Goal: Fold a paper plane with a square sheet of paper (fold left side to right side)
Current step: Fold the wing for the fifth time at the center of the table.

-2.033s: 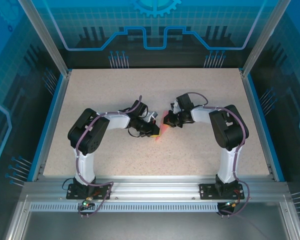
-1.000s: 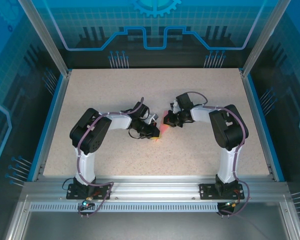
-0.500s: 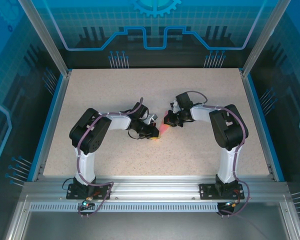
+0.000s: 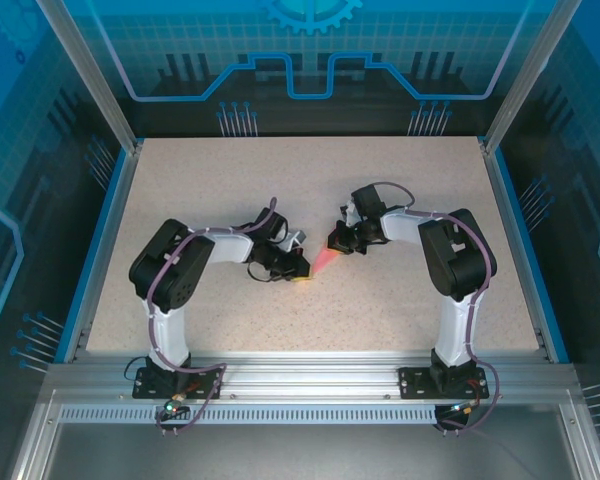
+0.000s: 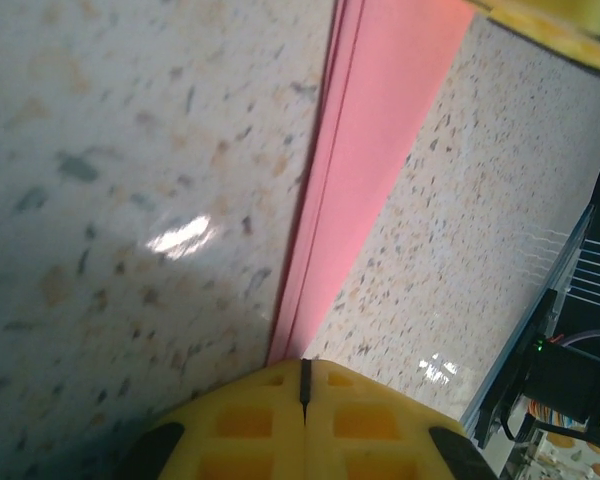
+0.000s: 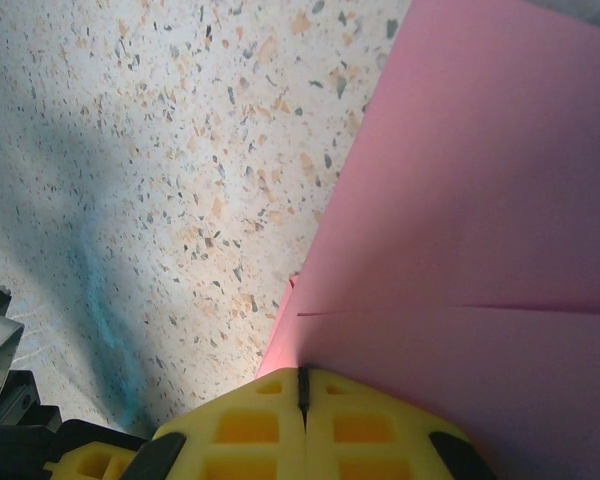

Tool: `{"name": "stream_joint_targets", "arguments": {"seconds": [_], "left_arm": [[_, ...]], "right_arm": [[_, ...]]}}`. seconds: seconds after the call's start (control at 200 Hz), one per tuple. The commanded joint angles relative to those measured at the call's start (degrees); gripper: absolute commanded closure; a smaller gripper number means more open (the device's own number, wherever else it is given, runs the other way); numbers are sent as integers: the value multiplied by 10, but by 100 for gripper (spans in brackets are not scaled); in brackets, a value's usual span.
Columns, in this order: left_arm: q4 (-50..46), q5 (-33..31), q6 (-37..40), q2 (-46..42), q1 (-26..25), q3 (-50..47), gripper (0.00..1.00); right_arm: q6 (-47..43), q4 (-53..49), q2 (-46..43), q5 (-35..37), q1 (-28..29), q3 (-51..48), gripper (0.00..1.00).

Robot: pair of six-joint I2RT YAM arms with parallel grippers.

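Since 2 s ago L arm's elbow has swung out leftward and the left fingers (image 5: pixel 250 420) have drawn back a bit, so more pink shows btw the two arms. Nearest, those yellow fingers are pressed together, pressing down on the tapered end of the paper plane (image 5: pixel 380 150), which sits mid-worktop (image 4: pixel 310 320). Its folded strip runs away to the right fingers (image 6: pixel 250 430), also closed tight and pressing down on the broader far end; creases visible there.
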Motion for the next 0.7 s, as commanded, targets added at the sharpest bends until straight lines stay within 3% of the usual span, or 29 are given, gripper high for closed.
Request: {"name": "stream_joint_targets", "arguments": {"seconds": [0.0, 0.225, 0.45, 0.695], "left_arm": [[-50, -14, 9, -13, 14, -38, 100], [-25, 5, -2, -53, 24, -49, 100], [-3, -2, -19, -105, 25, -38, 85], [8, -83, -26, -171, 25, -24, 63]], "right_arm": [[-8, -39, 23, 46, 1, -10, 96], [1, 13, 3, 19, 2, -11, 95], [-8, 16, -48, 18, 2, 7, 91], [-32, -86, -162, 148, 14, 1, 58]]}}
